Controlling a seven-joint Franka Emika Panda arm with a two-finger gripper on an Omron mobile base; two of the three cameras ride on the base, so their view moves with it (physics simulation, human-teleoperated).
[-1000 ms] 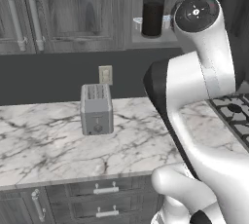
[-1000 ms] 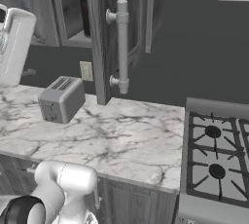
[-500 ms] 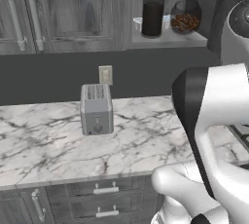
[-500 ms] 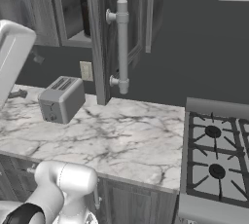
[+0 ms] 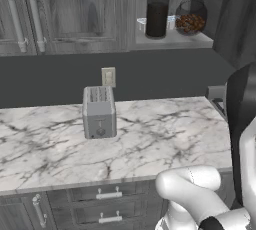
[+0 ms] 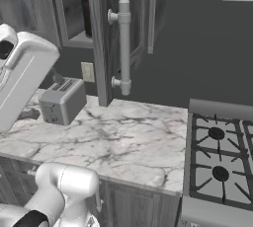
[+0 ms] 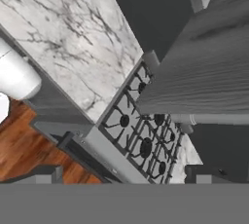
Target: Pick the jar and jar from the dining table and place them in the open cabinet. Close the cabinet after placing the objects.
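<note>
Both jars stand on the lowest shelf of the open cabinet [image 5: 172, 41] above the marble counter [image 5: 150, 134]. In the left base view the tall jar [image 5: 157, 6] sits at the shelf's left w/ dark contents in its lower part; the squat jar [image 5: 190, 17], holding brown bits, is just beside it on the right, the two apart. The cabinet door [image 6: 106, 38] hangs open, seen edge-on in the right base view w/ its long silver bar handle [image 6: 123, 46] facing the camera. A toaster [image 5: 99, 111] stands on the counter below a wall outlet [image 5: 108, 76]; a gas stove [image 6: 220, 164] adjoins the counter at right. The hand view looks past the door onto stove and counter. Gripper's fingertips are visible at the bottom of the hand view, spread wide apart.
</note>
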